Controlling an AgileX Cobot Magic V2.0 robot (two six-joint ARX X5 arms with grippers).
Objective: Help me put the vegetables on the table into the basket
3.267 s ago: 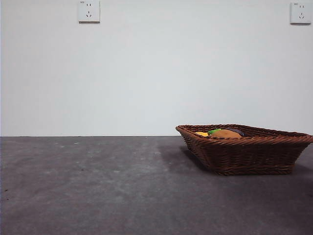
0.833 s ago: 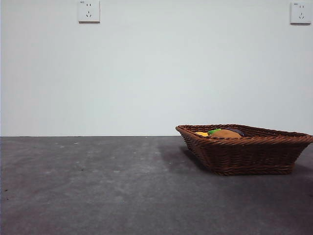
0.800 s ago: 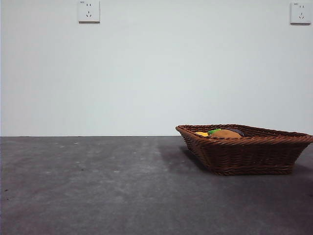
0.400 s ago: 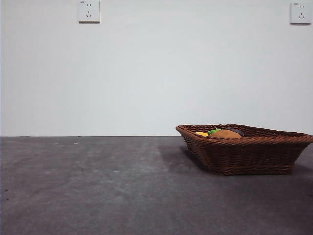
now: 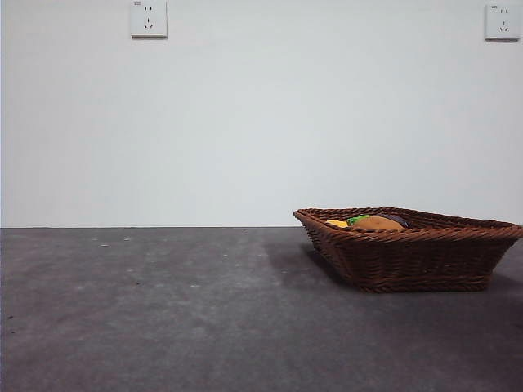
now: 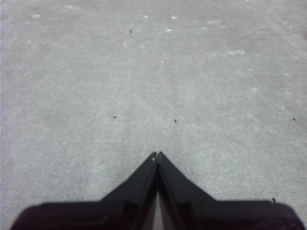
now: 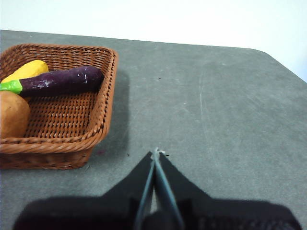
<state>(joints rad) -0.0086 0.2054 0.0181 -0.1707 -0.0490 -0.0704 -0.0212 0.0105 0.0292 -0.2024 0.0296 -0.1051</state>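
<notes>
The brown wicker basket [image 5: 425,260] stands on the dark grey table [image 5: 163,310] at the right. Inside it lie the yellow corn cob [image 7: 26,70], the dark purple eggplant [image 7: 60,81] with its green stem end, and the orange-brown potato [image 7: 12,114]; their tops show over the rim in the front view, the potato [image 5: 377,223] highest. My right gripper [image 7: 156,153] is shut and empty, beside the basket [image 7: 103,120] over bare table. My left gripper [image 6: 157,155] is shut and empty over bare table [image 6: 153,72]. Neither gripper shows in the front view.
A white wall stands behind the table with two wall sockets [image 5: 148,18] high up. The table's far edge and a corner [image 7: 268,52] show in the right wrist view.
</notes>
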